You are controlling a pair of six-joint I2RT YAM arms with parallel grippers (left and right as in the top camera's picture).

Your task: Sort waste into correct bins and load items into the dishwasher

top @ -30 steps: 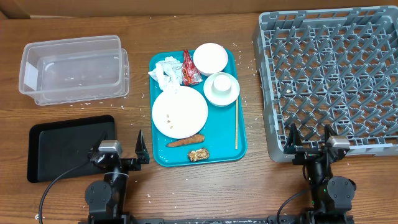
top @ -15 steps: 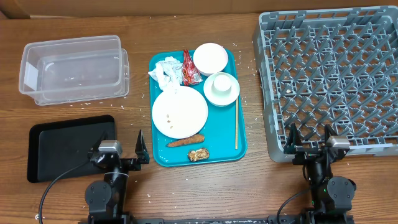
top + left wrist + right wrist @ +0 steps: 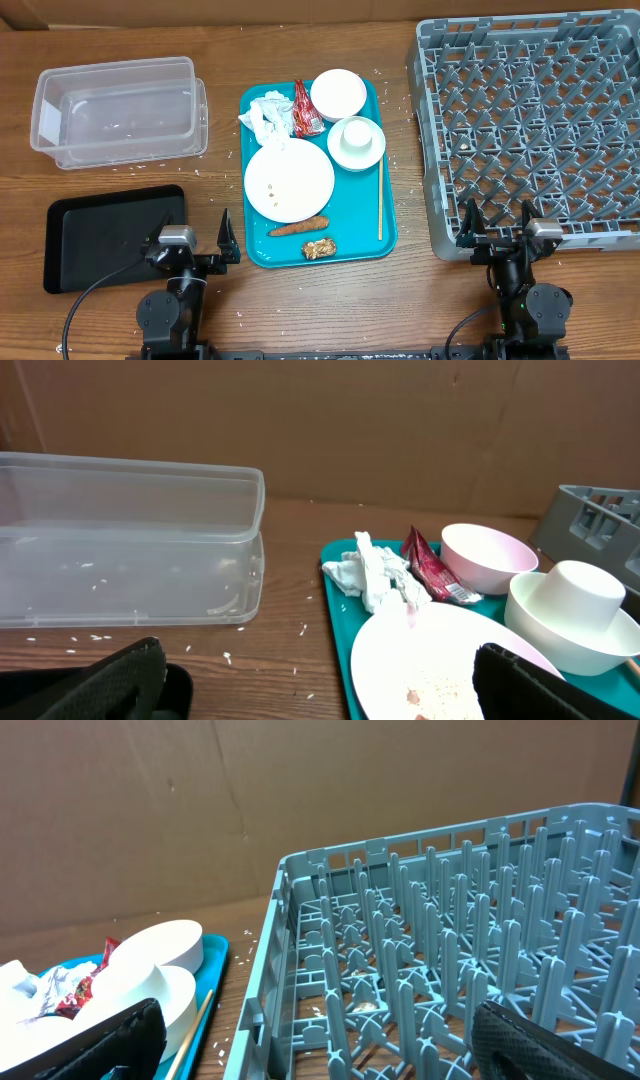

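On the teal tray [image 3: 390, 215] lie a crumpled white napkin [image 3: 265, 117], a red wrapper [image 3: 305, 108], an orange food stick [image 3: 299, 227] and a brown lump [image 3: 320, 248]. The same tray holds the white plate [image 3: 289, 180], a pink bowl [image 3: 338, 94] and a white cup [image 3: 357, 143] sitting in a pale bowl. The clear tub [image 3: 118, 110] and black tray [image 3: 110, 235] lie to the left, the grey dish rack [image 3: 540, 120] to the right. My left gripper [image 3: 192, 240] stands open near the tray's front left corner. My right gripper [image 3: 497, 228] is open at the rack's front edge. Both hold nothing.
A thin wooden stick [image 3: 380, 195] lies along the teal tray's right side. Rice grains are scattered on the wood around the tub and the tray. A brown cardboard wall [image 3: 400, 420] stands behind the table.
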